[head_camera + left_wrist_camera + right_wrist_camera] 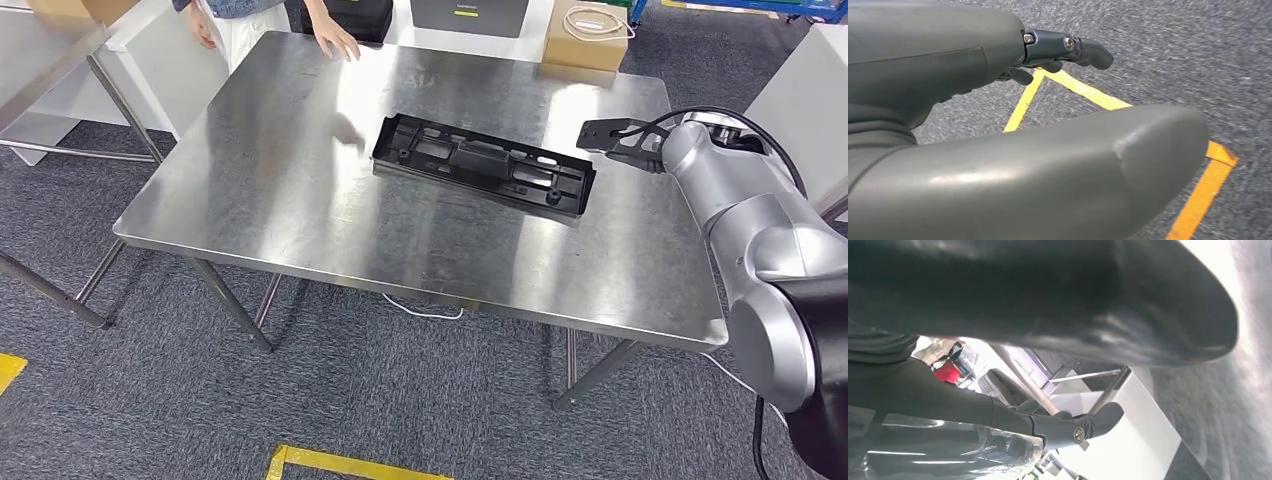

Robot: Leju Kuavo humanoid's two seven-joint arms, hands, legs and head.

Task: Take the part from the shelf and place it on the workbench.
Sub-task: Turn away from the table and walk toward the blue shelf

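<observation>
The part (483, 165), a long black plastic frame with cut-outs, lies flat on the steel workbench (300, 200), right of its middle. My right arm (720, 190) reaches in from the right, its wrist just off the part's right end. In the right wrist view my right hand (1068, 390) has its thumb and dark fingers (1098, 421) apart, and nothing lies between them. My left hand (1058, 100) hangs over the grey carpet, thumb and fingers (1083, 47) apart, holding nothing.
A person stands at the workbench's far side, one hand (336, 40) resting near its edge. A cardboard box (586, 35) sits behind the bench, a white block (800, 90) to its right, and another table (50, 50) at far left. Yellow floor tape (340, 462) runs in front.
</observation>
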